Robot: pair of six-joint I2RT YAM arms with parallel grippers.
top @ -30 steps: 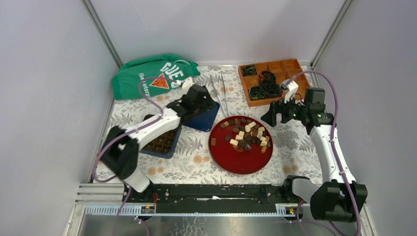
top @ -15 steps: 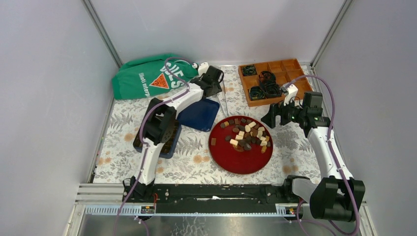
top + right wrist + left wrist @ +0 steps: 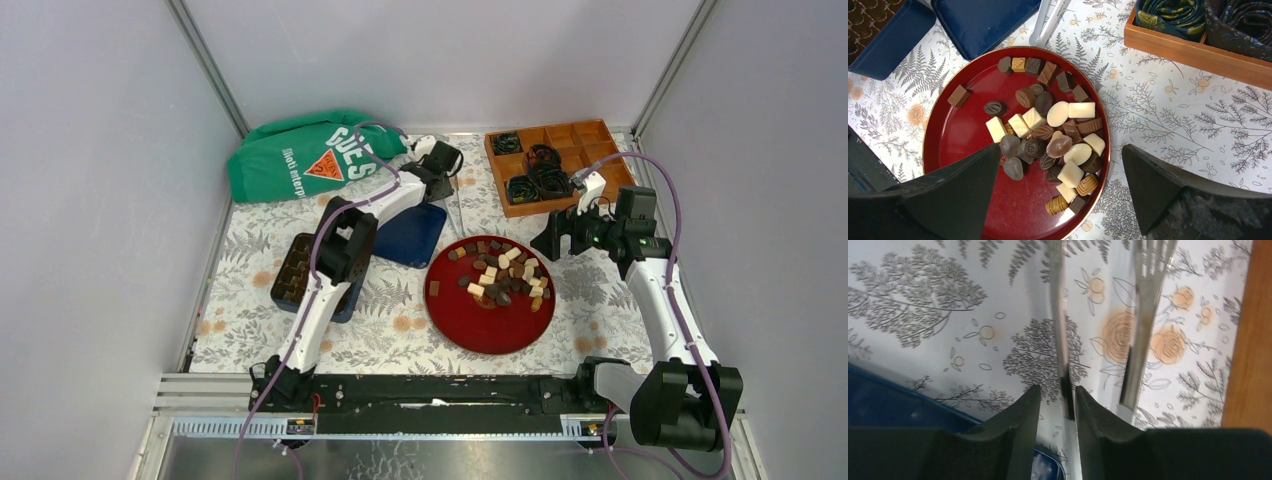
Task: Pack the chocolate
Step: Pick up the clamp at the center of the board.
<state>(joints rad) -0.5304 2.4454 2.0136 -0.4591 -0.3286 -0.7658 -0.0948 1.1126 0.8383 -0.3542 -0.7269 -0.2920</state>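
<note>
— Starting at the left: where do the pieces go?

— Into the open blue box (image 3: 288, 282) at the left of the counter (image 3: 400, 325), I'd judge. Its lid (image 3: 410, 238) lies just beside it.

— And the left pincer (image 3: 1058, 389)?

— It is out toward the back, fingers drawn close with one arm of the metal tongs (image 3: 1060, 330) between them. Whether it bites yet, I cannot tell.

— So the step in hand is picking up the tongs?

— It looks so. Holding one arm alone would likely let the tool swing, so better to take it squarely and firmly. Then lift straight up so the tips don't drag on the counter.

— The chocolate (image 3: 1058, 125)?

— Heaped on the red plate (image 3: 955, 150), right of the lid, with one piece apart near the plate's left rim.

— The right pincer (image 3: 1060, 150)?

— Spread wide, holding nothing, hanging just off the plate's back-right edge. It should stay off the heap so the tongs have room to come in.
</note>
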